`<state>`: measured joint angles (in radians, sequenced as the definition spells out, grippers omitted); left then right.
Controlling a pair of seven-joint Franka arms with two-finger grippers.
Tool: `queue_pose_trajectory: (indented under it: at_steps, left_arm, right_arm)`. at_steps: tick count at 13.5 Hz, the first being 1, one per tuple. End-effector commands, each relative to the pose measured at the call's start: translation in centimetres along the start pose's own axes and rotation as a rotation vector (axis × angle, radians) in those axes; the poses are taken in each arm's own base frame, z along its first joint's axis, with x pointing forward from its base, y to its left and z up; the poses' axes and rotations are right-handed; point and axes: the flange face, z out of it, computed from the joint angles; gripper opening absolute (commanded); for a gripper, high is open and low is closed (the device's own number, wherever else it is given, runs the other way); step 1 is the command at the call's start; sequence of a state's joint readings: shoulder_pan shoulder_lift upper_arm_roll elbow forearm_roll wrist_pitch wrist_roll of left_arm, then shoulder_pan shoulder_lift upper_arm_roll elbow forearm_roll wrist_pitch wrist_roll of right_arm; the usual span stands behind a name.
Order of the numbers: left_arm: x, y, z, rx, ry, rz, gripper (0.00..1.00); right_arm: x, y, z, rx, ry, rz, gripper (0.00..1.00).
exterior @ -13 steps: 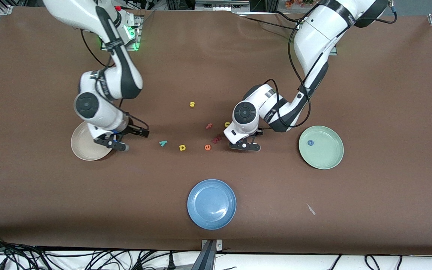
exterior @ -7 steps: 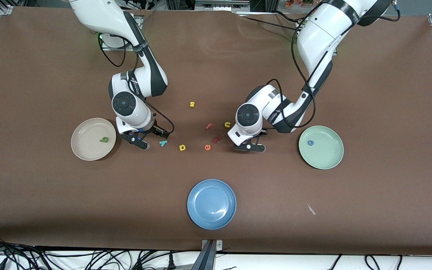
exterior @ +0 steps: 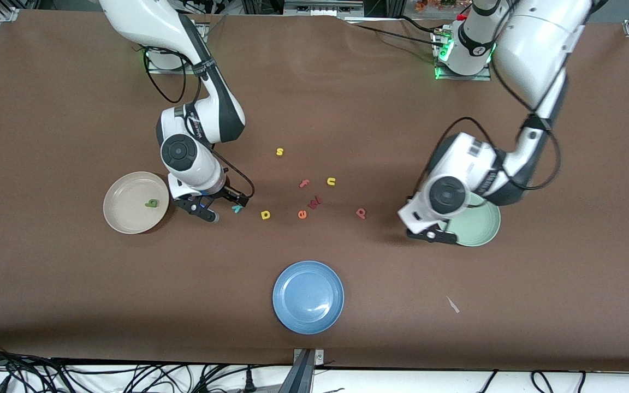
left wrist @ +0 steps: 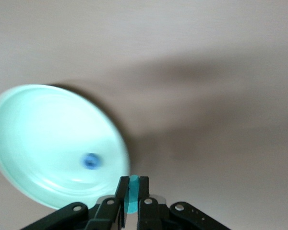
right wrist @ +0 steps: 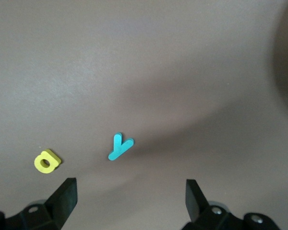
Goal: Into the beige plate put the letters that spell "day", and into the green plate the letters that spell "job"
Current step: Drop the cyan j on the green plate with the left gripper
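My left gripper is shut on the teal j and hangs over the rim of the green plate. The blue o lies in that plate. The pink-red b lies on the table between the green plate and the middle letters. My right gripper stands open above the table, near the teal y, with nothing between its fingers. The y and the yellow d lie just ahead of the jaws. The beige plate holds the green a.
Loose letters lie mid-table: orange e, a dark red letter, pink f, yellow u, yellow s. A blue plate sits nearer the front camera. A paper scrap lies toward the left arm's end.
The left arm swung from the middle letters to the green plate's rim with the teal j, uncovering the b. The right gripper left the beige plate, where the green a now lies, and neared the y.
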<state>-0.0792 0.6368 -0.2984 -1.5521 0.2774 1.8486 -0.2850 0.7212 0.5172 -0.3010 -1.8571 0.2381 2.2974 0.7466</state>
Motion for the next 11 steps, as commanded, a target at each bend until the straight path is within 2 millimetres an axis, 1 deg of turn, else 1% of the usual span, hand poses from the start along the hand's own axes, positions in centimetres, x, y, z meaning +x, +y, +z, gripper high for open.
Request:
queue_pose_trajectory:
  at_steps: [1, 2, 3, 4, 5, 6, 7, 8, 9, 10, 11]
  left_arm:
    - [-0.5, -5.2, 1.2, 0.025, -0.029, 0.066, 0.0]
    - [-0.6, -6.5, 2.8, 0.017, -0.056, 0.068, 0.0]
    - [-0.6, -7.2, 3.6, 0.009, -0.065, 0.061, 0.02]
    - [-0.5, -7.1, 3.6, 0.007, -0.065, 0.063, 0.59]
    - [-0.4, -7.2, 3.3, -0.005, -0.061, 0.056, 1.0]
    - [-0.4, -7.0, 3.0, -0.008, -0.056, 0.056, 1.0]
    - [-0.3, -6.5, 2.6, -0.009, -0.049, 0.06, 1.0]
    - [-0.3, -5.9, 2.3, -0.008, -0.044, 0.058, 1.0]
    - [-0.4, -4.5, 1.5, -0.024, -0.032, 0.074, 1.0]
    - [-0.3, -3.0, 0.4, -0.059, -0.018, 0.067, 1.0]
    - [-0.2, -2.1, 0.0, -0.099, -0.018, 0.024, 1.0]
  right_arm:
    - [0.8, 0.3, 0.1, -0.002, -0.015, 0.044, 1.0]
    - [0.8, 0.3, 0.5, -0.008, -0.018, 0.113, 1.0]
    - [0.6, 0.1, 1.2, -0.014, -0.013, 0.223, 1.0]
    - [0.4, -0.3, 1.9, -0.013, 0.002, 0.307, 1.0]
    - [0.0, -0.8, 2.1, 0.002, 0.019, 0.361, 1.0]
    - [-0.5, -1.2, 3.1, -0.008, 0.021, 0.398, 1.0]
    - [-1.2, -1.7, 3.7, -0.015, 0.022, 0.41, 1.0]
    - [-1.4, -2.0, 4.0, -0.001, 0.035, 0.426, 1.0]
    - [-1.2, -2.1, 4.2, 0.012, 0.046, 0.441, 1.0]
    - [-1.3, -2.1, 4.9, 0.005, 0.048, 0.443, 1.0]
    - [-1.2, -2.1, 5.1, 0.006, 0.052, 0.443, 1.0]
